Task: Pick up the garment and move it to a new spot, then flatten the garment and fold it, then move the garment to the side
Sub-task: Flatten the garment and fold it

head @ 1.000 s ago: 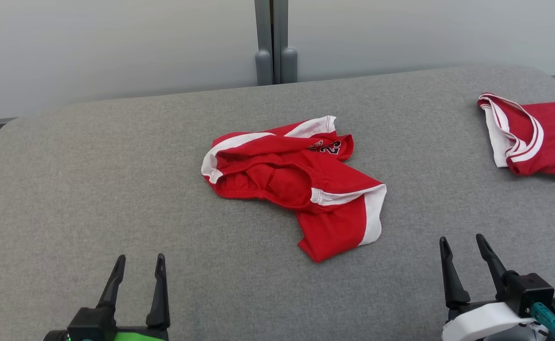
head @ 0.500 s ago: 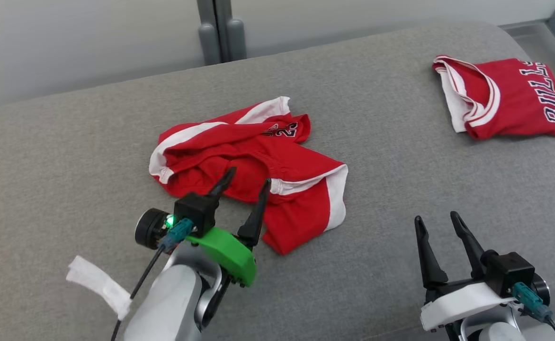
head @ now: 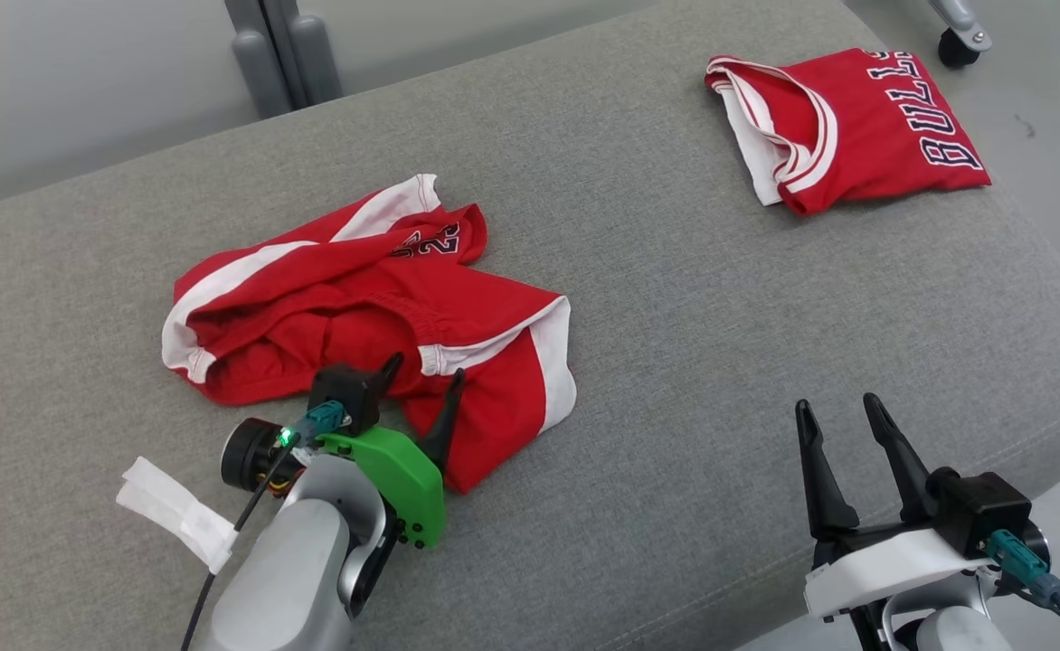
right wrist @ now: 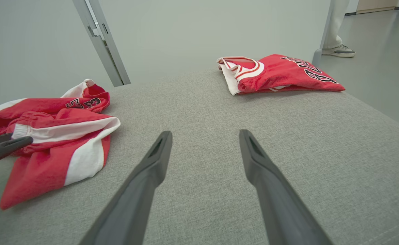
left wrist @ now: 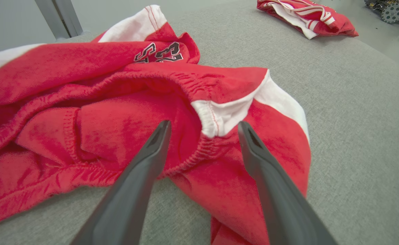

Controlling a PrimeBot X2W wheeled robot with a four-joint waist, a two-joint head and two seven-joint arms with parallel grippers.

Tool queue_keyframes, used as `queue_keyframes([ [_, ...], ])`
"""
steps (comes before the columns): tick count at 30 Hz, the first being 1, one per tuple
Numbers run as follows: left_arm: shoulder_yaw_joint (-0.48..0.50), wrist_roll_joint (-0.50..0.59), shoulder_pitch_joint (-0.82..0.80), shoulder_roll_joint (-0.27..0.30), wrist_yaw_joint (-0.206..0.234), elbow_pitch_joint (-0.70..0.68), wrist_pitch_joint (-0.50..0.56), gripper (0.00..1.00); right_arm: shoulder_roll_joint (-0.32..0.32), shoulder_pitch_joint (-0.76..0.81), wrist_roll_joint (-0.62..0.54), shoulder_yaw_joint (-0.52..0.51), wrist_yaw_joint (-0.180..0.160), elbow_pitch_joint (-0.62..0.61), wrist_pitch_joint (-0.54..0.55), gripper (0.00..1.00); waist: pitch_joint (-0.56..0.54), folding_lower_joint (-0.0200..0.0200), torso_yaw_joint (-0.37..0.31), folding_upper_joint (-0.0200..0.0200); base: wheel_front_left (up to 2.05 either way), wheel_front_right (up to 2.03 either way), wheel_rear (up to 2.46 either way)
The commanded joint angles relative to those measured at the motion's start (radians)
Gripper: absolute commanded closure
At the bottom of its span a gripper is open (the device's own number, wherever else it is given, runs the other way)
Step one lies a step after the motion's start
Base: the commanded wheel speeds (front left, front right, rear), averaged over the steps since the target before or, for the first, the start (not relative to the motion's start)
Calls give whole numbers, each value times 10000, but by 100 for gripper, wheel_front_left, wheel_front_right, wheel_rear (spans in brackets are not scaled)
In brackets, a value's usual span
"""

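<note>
The red garment (head: 358, 298), which looked like a pair of shorts, lay crumpled on the grey table (head: 675, 362), at about 9 o'clock from the table's middle in the head view. The left hand (left wrist: 203, 123) was wide open and empty. Its 2 fingers stood at the garment's 6 o'clock edge, on either side of the gathered waistband (left wrist: 199, 149). Whether they touched the cloth I could not tell. The right hand (head: 837, 402) was released as well, over bare table at 5 o'clock, well apart from the garment.

The step in hand seemed to be the first pick-up. To do it well, I judged that the fingers should go down around the thick elastic rim, not around 1 thin layer, because the rim gives a firm bite. They should close only when both tips are past the fold, without pinching the table cover.

The cloth looked a soft, slightly fuzzy knit, with white stripes and a dark number print (left wrist: 158, 54). The table cover was a coarse grey weave with rounded edges. A folded red jersey (head: 856, 127) lay at 1 o'clock.
</note>
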Motion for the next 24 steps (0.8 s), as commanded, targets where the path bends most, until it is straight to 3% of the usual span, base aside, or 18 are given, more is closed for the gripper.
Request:
queue_keyframes([
  [1,6,-130,-206,92,-47,125,-60,0,-5,-98,51,6,-16,1,-1,0,103,0,-116,-1,0,0,0],
  [4,-81,-234,-368,63,-76,336,-30,4,-6,-161,79,18,-16,29,-1,0,123,0,-145,-1,0,0,0],
  [5,-145,-270,-452,54,-82,417,0,55,-5,-188,93,23,-16,38,-1,0,128,0,-157,-1,0,0,0],
  [6,-171,-383,-521,32,-95,443,42,90,-6,-201,106,26,-16,45,-1,0,128,0,-165,-1,0,0,0],
  [7,-166,-511,-630,6,-113,416,29,100,-6,-209,115,33,-16,51,-1,0,123,0,-173,-1,0,0,0],
  [13,-54,-1335,-1467,-37,-144,135,353,100,-6,-266,137,105,-16,101,-1,0,45,0,-269,-1,0,0,0],
  [24,229,-1633,-4373,828,-154,93,901,100,-3,-221,272,241,-16,293,-1,0,-312,0,-984,-1,0,0,0],
])
